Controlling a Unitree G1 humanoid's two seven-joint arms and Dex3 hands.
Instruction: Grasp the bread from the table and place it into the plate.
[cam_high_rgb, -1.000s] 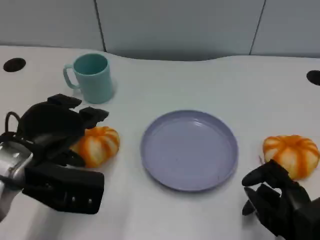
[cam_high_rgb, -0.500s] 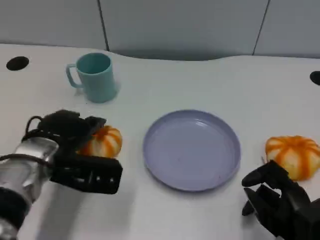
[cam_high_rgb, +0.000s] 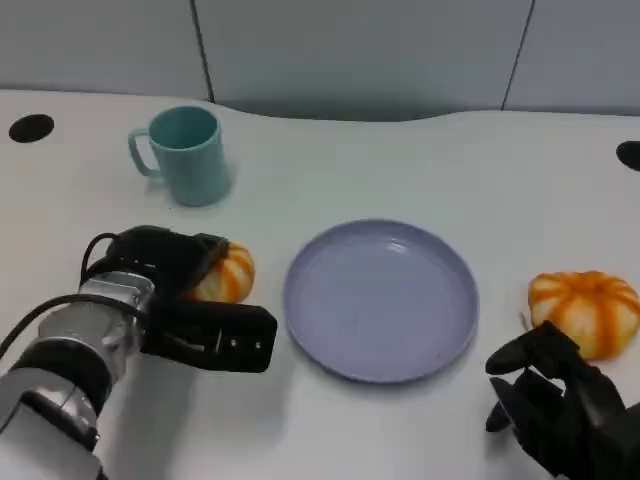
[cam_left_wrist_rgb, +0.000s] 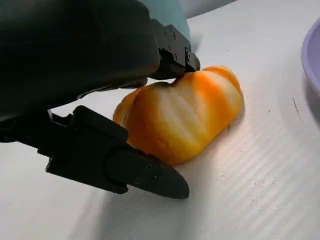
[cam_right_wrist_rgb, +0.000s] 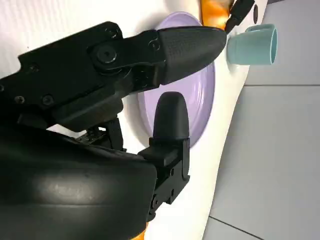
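head view, far left: the left black many-fingered hand (cam_high_rgb: 190, 300) sits on the white table (cam_high_rgb: 400, 160), fingers spread open around the near orange-and-white striped bread roll (cam_high_rgb: 228, 272); not yet grasping it, and the roll rests on the table.
behind it: a teal ceramic mug (cam_high_rgb: 185, 155), well apart.
left wrist view: one finger (cam_left_wrist_rgb: 172, 52) touches the roll's top, another lies along its near side.
bread axis: in the wrist view its long axis runs from the hand toward the plate; ridges cross it.
centre: round lavender plastic plate (cam_high_rgb: 380, 298), bare, just beside the roll.
progress: grasp not yet made; lift and placing remain.
right: second striped roll (cam_high_rgb: 585, 308); right hand (cam_high_rgb: 560, 400) near it, holding nothing, fingers loosely apart.
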